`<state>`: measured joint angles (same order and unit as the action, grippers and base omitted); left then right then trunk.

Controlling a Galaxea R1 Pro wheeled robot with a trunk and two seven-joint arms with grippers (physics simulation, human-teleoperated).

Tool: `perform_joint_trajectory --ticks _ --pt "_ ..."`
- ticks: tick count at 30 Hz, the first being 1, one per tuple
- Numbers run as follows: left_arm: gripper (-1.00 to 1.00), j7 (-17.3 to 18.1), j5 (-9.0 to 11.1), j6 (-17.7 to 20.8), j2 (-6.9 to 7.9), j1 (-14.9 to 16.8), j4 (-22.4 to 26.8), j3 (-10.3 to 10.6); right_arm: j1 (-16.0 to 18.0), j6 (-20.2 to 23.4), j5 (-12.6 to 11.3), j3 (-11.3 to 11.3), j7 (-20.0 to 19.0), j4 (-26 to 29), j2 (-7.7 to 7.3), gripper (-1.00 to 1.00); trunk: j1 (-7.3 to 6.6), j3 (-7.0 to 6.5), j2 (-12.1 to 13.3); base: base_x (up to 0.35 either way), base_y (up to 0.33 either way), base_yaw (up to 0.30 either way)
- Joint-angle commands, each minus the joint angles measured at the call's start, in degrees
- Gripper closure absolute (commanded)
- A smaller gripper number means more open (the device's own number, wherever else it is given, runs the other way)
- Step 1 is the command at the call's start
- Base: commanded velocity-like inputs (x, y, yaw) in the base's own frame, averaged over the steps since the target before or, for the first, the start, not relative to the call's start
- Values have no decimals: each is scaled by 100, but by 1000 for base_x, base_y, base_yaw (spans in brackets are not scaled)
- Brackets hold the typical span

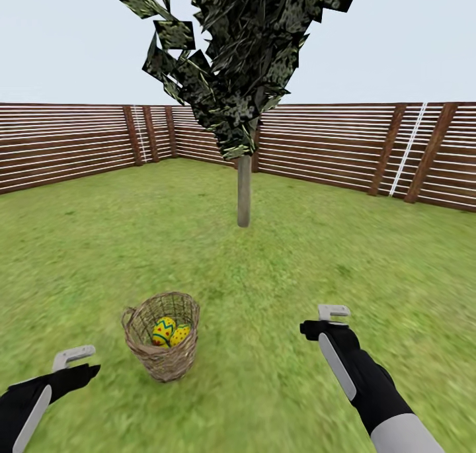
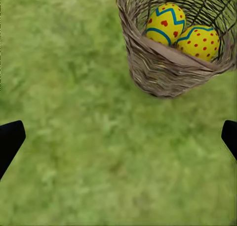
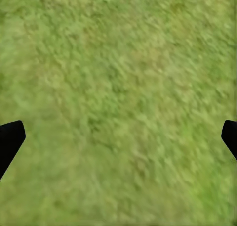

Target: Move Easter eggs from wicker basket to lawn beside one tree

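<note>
Basket (image 2: 168, 63) rim cropped; two eggs (image 2: 165, 23) visible.

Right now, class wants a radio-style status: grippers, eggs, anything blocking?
Left gripper and right gripper open, empty, over lawn. Two eggs visible in wicker basket; third unseen. Path to tree unobstructed.

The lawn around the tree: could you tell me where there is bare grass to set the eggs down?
Bare lawn rings the tree trunk on every visible side, up to the fence behind. Grass between the trunk and the wicker basket is open too. The one crowded spot is the basket, with two Easter eggs showing; a third cannot be seen. Both grippers, left and right, hover open over grass.
</note>
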<state>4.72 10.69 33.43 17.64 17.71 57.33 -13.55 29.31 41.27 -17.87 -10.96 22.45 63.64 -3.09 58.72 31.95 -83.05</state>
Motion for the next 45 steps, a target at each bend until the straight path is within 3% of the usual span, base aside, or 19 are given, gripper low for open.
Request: perform_joint_trajectory --ticks 1,4,8,11,29,40,45 --pt "-100 20 17 34 8 4 18 -20 5 13 -59 -21 60 5 -7 -100 1 6 -3 71 -32 0" --pt "-100 20 29 39 17 1 89 -58 5 7 -59 -21 64 0 -7 -100 1 6 -3 91 32 0" --pt "-100 19 30 48 7 4 112 -330 6 4 -55 -21 64 -1 -7 -100 1 6 -3 243 155 0" --pt "-100 20 9 116 -5 2 111 -400 5 4 -56 -21 62 -1 -7 -100 1 6 -3 293 178 0" --pt "-100 19 -10 165 -110 3 159 -362 5 4 -62 -19 58 -1 -16 -100 1 6 -3 261 67 0" --pt "-100 9 -15 173 -140 4 165 -366 5 4 -54 -18 58 -14 -15 -100 1 6 -3 148 -282 0" --pt "-100 11 -21 173 -252 -1 159 -360 5 4 -56 -20 58 -18 -16 -100 1 6 -3 228 -286 0"
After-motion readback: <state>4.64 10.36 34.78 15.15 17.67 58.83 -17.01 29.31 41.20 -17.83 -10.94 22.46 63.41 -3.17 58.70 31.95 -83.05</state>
